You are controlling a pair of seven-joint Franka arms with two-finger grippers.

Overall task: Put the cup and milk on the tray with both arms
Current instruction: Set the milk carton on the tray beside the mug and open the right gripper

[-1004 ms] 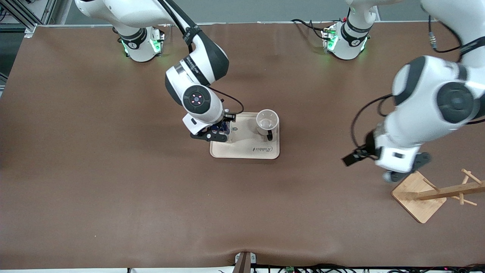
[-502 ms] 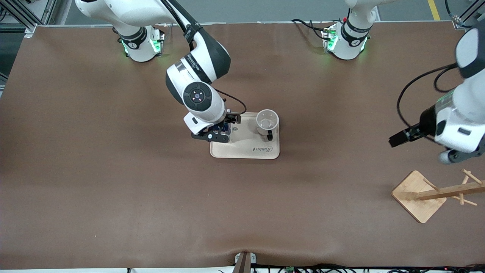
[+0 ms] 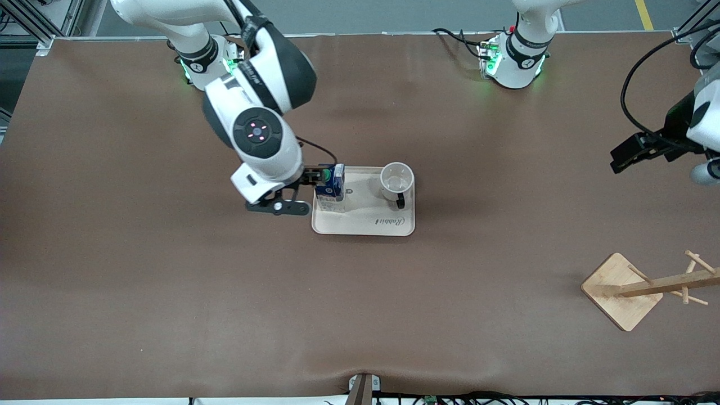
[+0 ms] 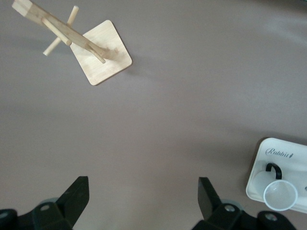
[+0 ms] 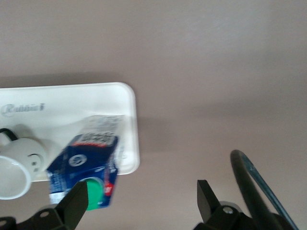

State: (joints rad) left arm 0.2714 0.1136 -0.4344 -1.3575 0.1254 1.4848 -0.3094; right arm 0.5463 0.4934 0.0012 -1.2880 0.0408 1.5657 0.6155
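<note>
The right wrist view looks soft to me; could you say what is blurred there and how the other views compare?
Right wrist view: the milk and tray lettering are smeared. Left wrist view: the cup and "Rabbit" script read crisply. Front view: sharp, evenly lit.

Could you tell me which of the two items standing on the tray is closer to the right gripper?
The milk carton, at the tray's edge beside the open right gripper; the cup stands at the other end.

Both arms are glossy white shells with dark grey joint sections, and their round bases glow green. The right arm (image 3: pixel 256 107) carries a dark round cap with small red lights, a black strap and a thin black cable. The left arm (image 3: pixel 700 115) trails looping black cables above its black gripper fingers (image 4: pixel 76 196).
</note>
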